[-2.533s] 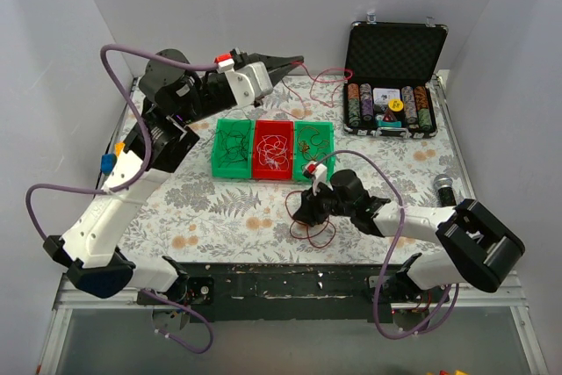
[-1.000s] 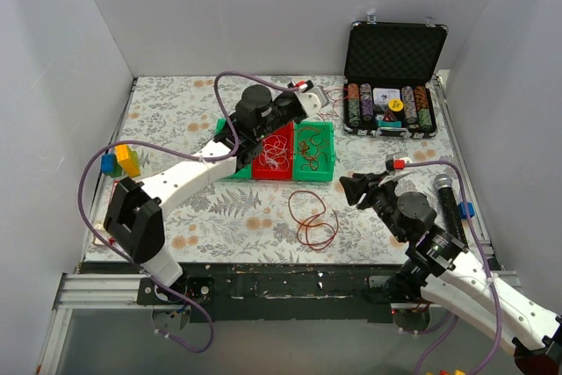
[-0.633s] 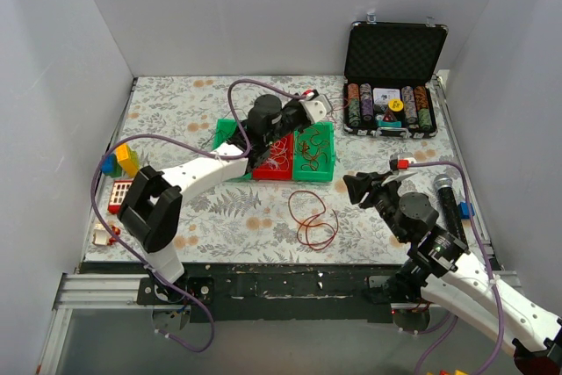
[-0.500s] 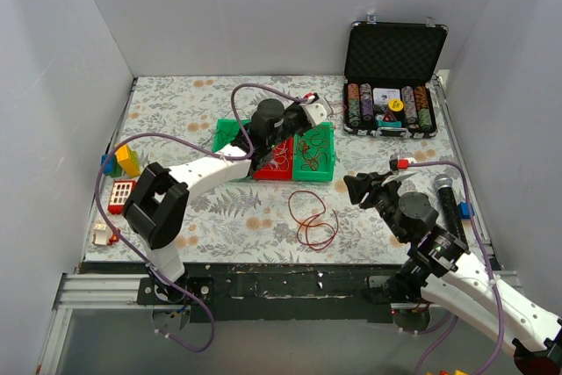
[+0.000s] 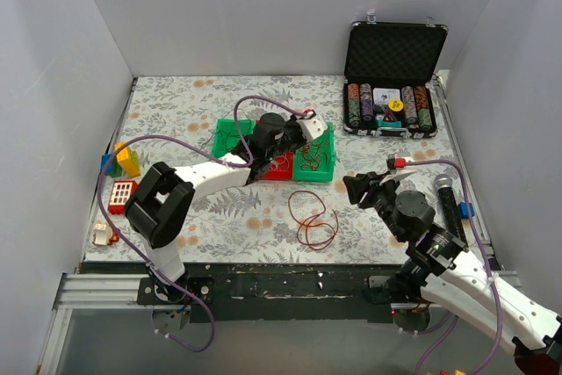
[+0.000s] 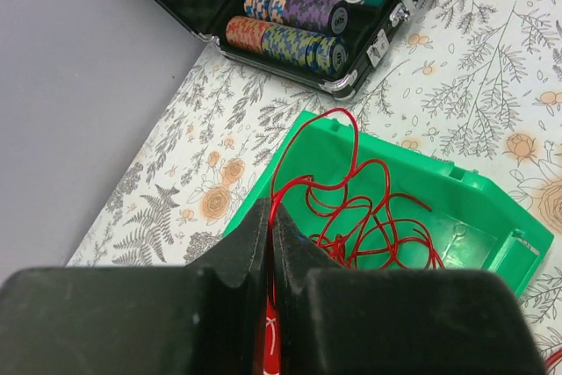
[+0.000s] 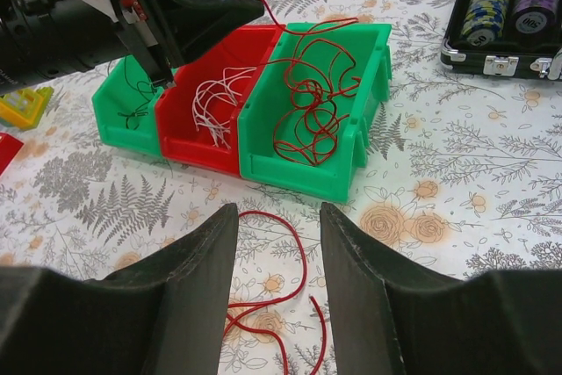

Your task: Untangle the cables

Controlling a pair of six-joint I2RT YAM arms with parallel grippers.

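My left gripper (image 5: 309, 126) is shut on a red cable (image 6: 369, 217) whose loops hang into the right green bin (image 5: 328, 162); the strand leaves its closed fingertips (image 6: 270, 210). In the right wrist view the same cable (image 7: 312, 103) fills that bin, a whitish cable (image 7: 215, 98) lies in the red bin (image 7: 189, 151), and a dark cable (image 7: 132, 104) lies in the left green bin (image 7: 114, 133). Another red cable (image 5: 313, 219) lies loose on the table. My right gripper (image 5: 353, 187) hovers open just right of it, its jaws framing the cable's loop (image 7: 279, 256).
An open black case of poker chips (image 5: 391, 85) stands at the back right. A microphone (image 5: 446, 199) lies by the right edge. Toy blocks (image 5: 123, 161) sit along the left edge. My left arm (image 5: 211, 173) stretches across the bins.
My left gripper has come down and nearer over the right green bin, still holding the red cable. The right arm has moved up and to the right.
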